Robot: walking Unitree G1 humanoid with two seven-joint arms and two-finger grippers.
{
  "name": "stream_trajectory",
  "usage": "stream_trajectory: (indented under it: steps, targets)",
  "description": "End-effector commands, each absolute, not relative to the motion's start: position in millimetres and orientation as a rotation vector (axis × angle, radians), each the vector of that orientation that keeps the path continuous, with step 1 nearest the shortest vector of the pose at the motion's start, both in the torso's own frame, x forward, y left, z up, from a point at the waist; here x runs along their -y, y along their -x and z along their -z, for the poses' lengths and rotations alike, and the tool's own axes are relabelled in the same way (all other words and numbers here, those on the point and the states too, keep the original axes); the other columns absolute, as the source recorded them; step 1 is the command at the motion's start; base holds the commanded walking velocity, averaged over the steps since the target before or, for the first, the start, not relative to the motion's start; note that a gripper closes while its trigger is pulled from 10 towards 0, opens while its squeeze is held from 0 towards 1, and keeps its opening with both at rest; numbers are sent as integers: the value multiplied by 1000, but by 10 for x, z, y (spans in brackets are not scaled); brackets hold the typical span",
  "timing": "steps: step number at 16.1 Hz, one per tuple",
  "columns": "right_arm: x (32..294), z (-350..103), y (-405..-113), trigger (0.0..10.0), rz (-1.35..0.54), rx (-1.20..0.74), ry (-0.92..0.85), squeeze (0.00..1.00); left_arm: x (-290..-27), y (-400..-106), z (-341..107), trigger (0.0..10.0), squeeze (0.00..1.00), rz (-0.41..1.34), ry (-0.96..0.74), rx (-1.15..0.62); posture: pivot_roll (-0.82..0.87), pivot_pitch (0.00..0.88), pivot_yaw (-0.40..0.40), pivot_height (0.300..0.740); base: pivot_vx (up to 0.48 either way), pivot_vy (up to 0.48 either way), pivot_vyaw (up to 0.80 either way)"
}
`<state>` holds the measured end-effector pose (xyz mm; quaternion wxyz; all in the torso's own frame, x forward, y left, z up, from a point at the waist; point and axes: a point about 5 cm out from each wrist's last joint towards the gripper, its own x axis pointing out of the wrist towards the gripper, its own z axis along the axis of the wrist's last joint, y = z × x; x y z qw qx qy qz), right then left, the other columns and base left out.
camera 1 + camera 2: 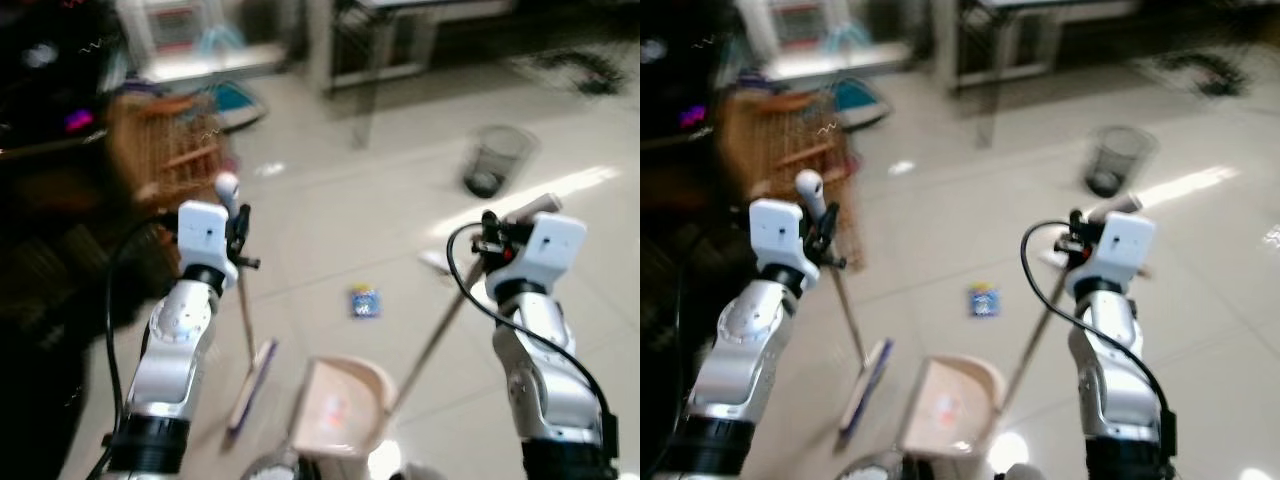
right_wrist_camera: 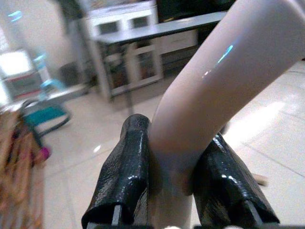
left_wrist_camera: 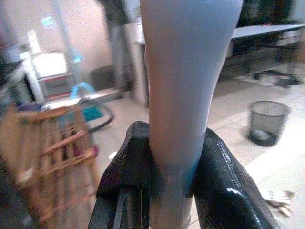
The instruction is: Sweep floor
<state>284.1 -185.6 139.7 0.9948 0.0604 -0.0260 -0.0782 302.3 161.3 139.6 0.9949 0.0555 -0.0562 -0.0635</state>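
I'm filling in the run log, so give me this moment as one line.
left pincer: shut on broom handle | right pincer: shut on dustpan handle | dustpan: on floor | blue litter: ahead, unswept

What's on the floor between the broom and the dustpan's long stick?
A small blue packet lies on the tiles between the broom and the dustpan handle, beyond the dustpan, in the eye views.

- The tiled floor (image 1: 330, 200) is viewed from the head, forward and down, by both eye views; the wire bin (image 1: 1112, 160) and both arms are shared.
- The broom handle (image 3: 183, 81) is seen at very close range along the left tool (image 3: 167, 186).
- The dustpan handle (image 2: 224, 86) is seen equally near along the right tool (image 2: 174, 191), facing the room.
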Motion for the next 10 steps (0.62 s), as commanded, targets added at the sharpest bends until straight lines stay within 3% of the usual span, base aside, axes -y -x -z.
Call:
stream_trajectory:
  steps: [1,10]
  targets:
    - [1897,-1505,-2840,10000,163,99,-101,0,-1569,-3045,-1524,10000,0,136,-110,171,-9,67,41,740,322,0,-450]
    - [1912,-1539,-2890,10000,135,116,-50,0,-1623,-3042,-1520,10000,0,108,-114,184,-7,33,26,740,365,0,0]
